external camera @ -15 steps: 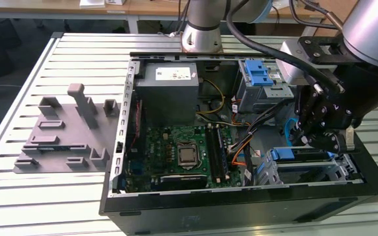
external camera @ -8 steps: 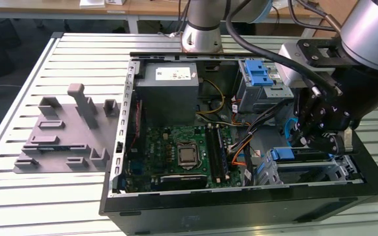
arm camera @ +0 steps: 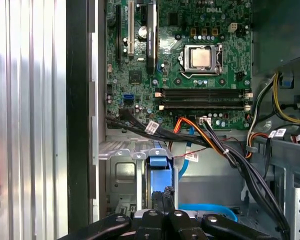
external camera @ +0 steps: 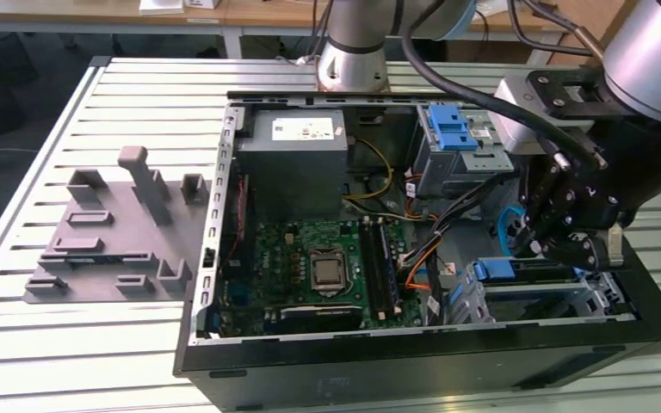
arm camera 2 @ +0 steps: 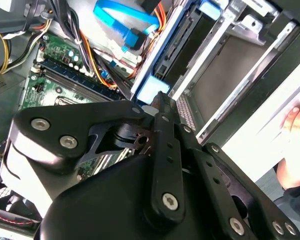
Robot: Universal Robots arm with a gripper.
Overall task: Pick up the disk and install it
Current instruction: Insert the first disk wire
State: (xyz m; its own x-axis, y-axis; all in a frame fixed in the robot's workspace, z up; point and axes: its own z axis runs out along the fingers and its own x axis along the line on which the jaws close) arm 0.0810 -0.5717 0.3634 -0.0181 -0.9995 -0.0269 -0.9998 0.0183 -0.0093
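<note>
The disk (external camera: 522, 270) sits on edge in the metal drive cage (external camera: 597, 297) at the front corner of the open computer case, on the exterior view's right. Its blue plastic end (arm camera: 158, 163) shows, also seen as a blue end (arm camera 2: 151, 90) in the second wrist view. My gripper (external camera: 570, 248) hangs right over that cage. Its black fingers (arm camera 2: 160, 107) are shut together, tips (arm camera: 163, 196) at the disk's blue end. Whether they touch it I cannot tell.
The motherboard (external camera: 313, 267) fills the case floor, with orange, black and blue cables (arm camera: 200, 135) crossing by the cage. A grey power-supply box (external camera: 296, 142) and a second cage with a blue tab (external camera: 457, 131) stand at the back. A grey fixture (external camera: 113, 232) lies on the slatted table. A person's hand (arm camera 2: 296, 125) rests outside the case.
</note>
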